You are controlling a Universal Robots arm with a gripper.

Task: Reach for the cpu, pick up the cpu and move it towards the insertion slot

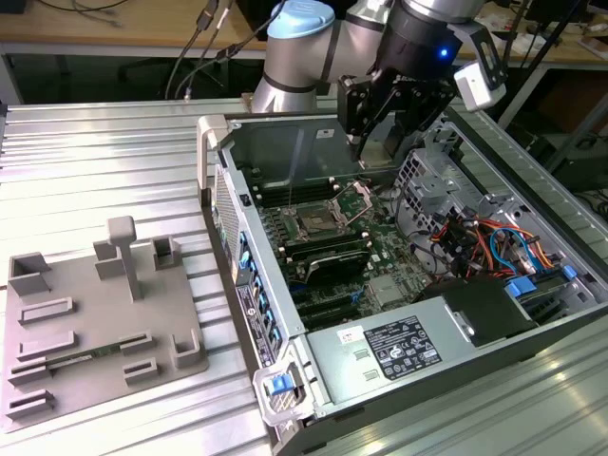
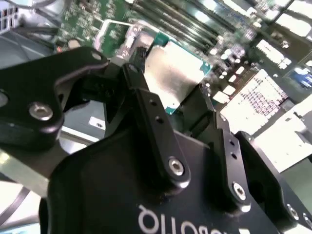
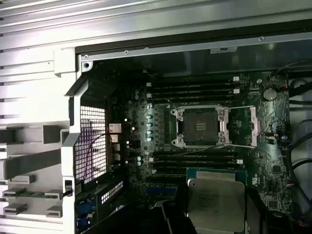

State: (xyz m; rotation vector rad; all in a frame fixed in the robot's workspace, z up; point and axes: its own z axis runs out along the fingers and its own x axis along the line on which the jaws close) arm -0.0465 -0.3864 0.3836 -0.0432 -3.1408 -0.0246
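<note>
My gripper point(image 1: 381, 152) hangs above the back of the open computer case, shut on the cpu point(image 1: 383, 144). In the second wrist view the cpu point(image 2: 173, 73) is a silvery square with a green rim, clamped at its edges between the black fingers point(image 2: 146, 105) of my gripper point(image 2: 168, 84). The first wrist view has the cpu point(image 3: 215, 202) in my gripper point(image 3: 216, 214), held above the memory slots and a short way from the insertion slot point(image 3: 200, 126). The insertion slot point(image 1: 313, 225) lies open, with a shiny frame, raised wire levers and a dark centre.
The case's metal walls point(image 1: 285, 142) ring the motherboard. Long black memory slots point(image 3: 195, 158) flank the socket. A drive cage and coloured cables point(image 1: 475, 237) fill the exterior view's right. A grey plastic tray point(image 1: 95, 313) with recesses lies on the ribbed table at the left.
</note>
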